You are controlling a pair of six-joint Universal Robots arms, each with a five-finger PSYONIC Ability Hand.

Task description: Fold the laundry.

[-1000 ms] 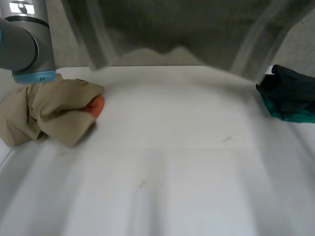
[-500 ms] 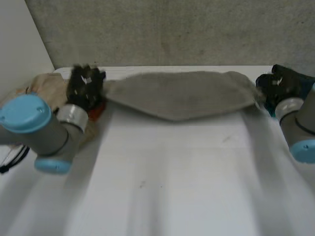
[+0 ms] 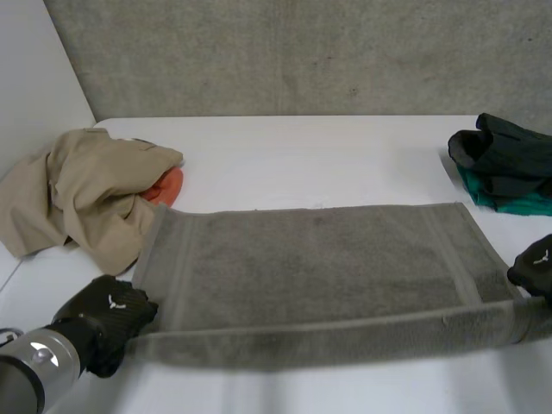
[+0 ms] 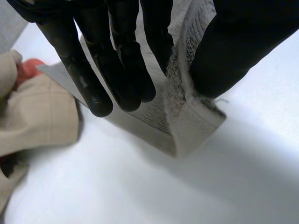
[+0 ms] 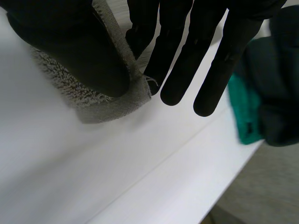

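A grey towel lies spread flat across the middle of the table, its near edge lifted and stretched between my two hands. My left hand holds the towel's near left corner, pinched between thumb and straight fingers. My right hand holds the near right corner the same way, the thumb pressing the cloth against the fingers.
A crumpled beige garment with an orange item under it lies at the far left. A dark and teal pile of clothes sits at the far right edge. A grey wall runs behind the table.
The towel, held up in the air a second ago, has come down and been drawn toward me; it now lies flat on the table. Both hands moved to the near side.
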